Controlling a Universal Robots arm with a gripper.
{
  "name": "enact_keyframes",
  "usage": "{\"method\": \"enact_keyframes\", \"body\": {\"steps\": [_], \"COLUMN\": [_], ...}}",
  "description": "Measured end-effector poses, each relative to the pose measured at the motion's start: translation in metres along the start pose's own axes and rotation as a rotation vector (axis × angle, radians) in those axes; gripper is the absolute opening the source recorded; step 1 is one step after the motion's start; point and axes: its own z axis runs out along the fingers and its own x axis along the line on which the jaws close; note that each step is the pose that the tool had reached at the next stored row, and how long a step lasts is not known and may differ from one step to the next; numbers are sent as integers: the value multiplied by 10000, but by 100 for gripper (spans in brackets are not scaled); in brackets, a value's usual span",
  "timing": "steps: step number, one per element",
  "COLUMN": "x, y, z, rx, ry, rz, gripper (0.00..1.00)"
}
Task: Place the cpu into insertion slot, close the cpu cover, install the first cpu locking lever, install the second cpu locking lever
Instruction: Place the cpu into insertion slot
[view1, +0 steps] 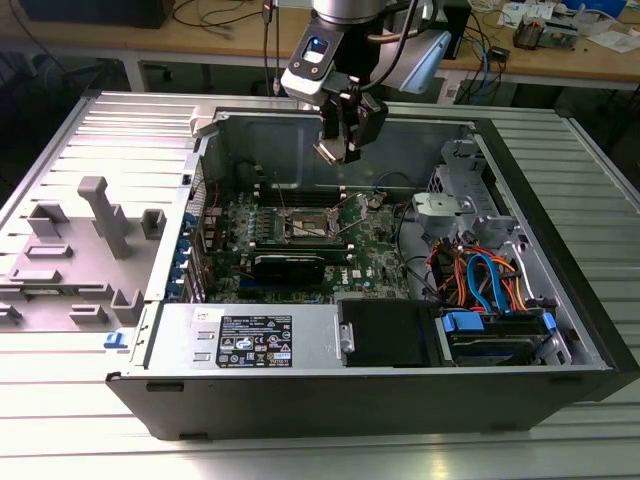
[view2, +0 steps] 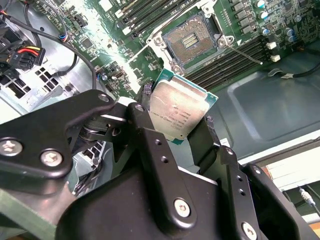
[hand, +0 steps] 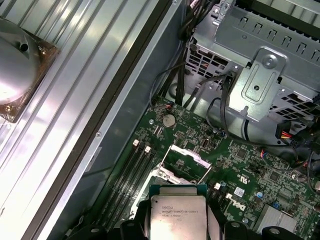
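The open computer case (view1: 300, 405) lies on its side on a ribbed metal table (view1: 560, 440). Inside it are the green motherboard (view1: 370, 260), a silver power supply (view1: 250, 338) against the near wall, and a tangle of blue and orange cables (view1: 490, 285) towards the exterior view's right. The gripper (view1: 340, 140) hangs above the board near the case's far wall. Its two black fingers (view2: 145, 127) are closed on opposite edges of the cpu (view2: 182, 112), with the jaws only as far apart as the chip is wide. The chip is tilted, clear of everything below it, and its silver-grey top with a green border faces the camera in both wrist views (hand: 178, 215). The insertion slot (view2: 192, 40) sits on the board below the chip and apart from it. Its dark centre and rows of contacts are exposed inside a silvery rim. In the first wrist view the cpu cover (hand: 192, 156) stands raised at the socket's far side. A thin wire locking lever (view2: 242, 51) slants out across the black memory slots (view2: 235, 65) next to the socket.
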Motion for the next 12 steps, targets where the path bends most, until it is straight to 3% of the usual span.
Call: {"method": "enact_keyframes", "body": {"steps": [12], "x": [2], "y": [-10], "z": [38], "rx": [-20], "ry": [-101], "rz": [1156], "gripper": [55]}}
